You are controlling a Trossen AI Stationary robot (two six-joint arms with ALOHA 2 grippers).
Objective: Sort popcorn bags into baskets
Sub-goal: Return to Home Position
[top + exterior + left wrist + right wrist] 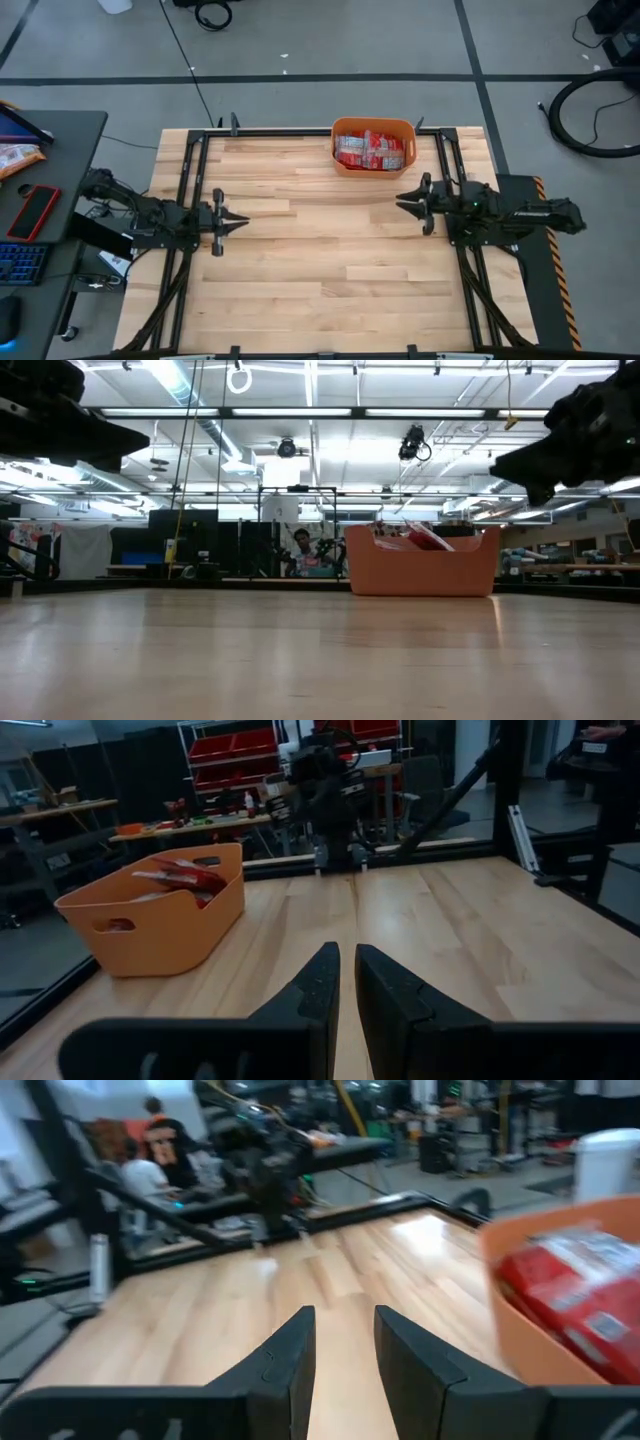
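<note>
The orange basket (372,168) stands at the table's far edge, a little right of centre; it also shows in the low view (420,570) and both wrist views (150,935) (520,1340). Red popcorn bags (370,148) (185,880) (570,1300) lie piled inside it, and one pokes above the rim (425,538). My left gripper (246,222) (347,952) hovers over the table's left side, shut but for a thin slit, holding nothing. My right gripper (399,203) (345,1315) hovers over the right side, near the basket, open a little, holding nothing.
Bare wood spreads between the two grippers and toward the near edge. Black frame rails (190,180) run along the table's sides. A side desk on the left carries a red phone (33,212), an orange-and-white snack packet (15,157) and a keyboard (20,262). People sit in the room behind (160,1150).
</note>
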